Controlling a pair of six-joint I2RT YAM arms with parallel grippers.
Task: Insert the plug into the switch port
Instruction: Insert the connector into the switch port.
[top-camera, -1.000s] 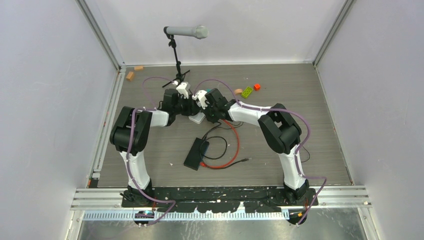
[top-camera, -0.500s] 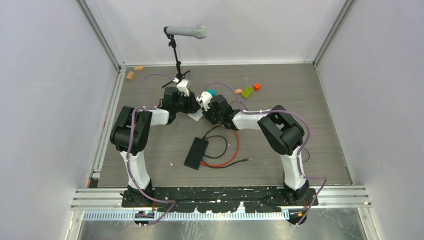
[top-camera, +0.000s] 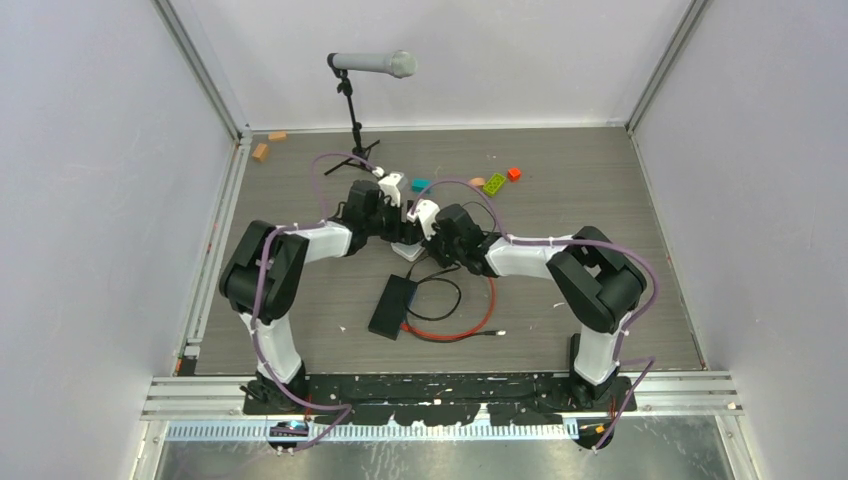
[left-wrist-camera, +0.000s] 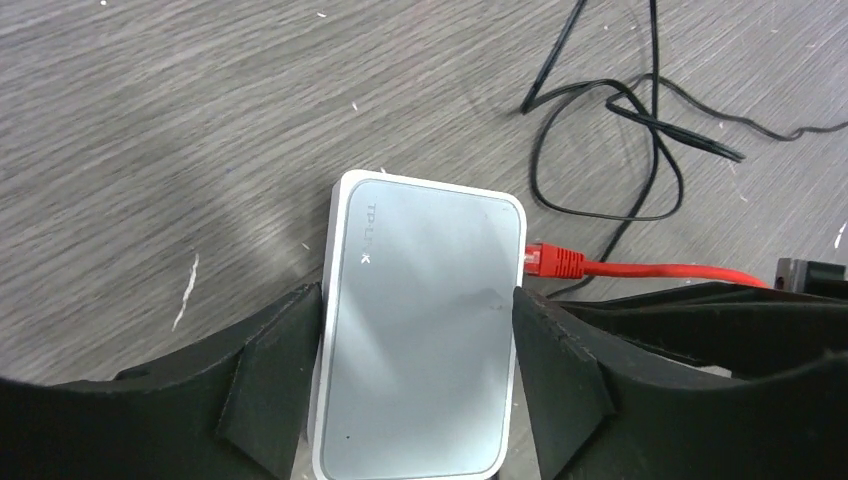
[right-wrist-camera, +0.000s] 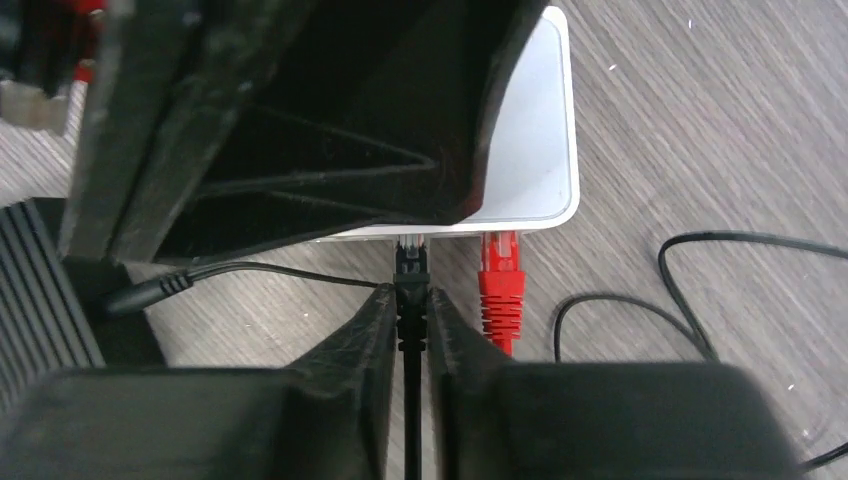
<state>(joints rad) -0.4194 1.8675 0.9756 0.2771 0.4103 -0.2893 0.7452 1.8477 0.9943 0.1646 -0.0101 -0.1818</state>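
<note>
My left gripper is opening around the white rounded box, one finger on each long side; it shows mid-table from above. A red plug sits in that box's edge. My right gripper is shut on a black plug whose tip meets the same edge, beside the red plug. A black cable runs to a loose clear-tipped end lying on the table. The flat black box lies nearer the bases, apart from both grippers; its ports do not show.
A microphone on a stand is at the back. Small coloured blocks and wooden blocks lie along the far edge. Thin black cable loops lie beside the white box. The left finger crowds the right wrist view.
Both grippers and the white box have shifted right and nearer. The right arm's elbow swung right. The black cable's loose end slid a little nearer.
</note>
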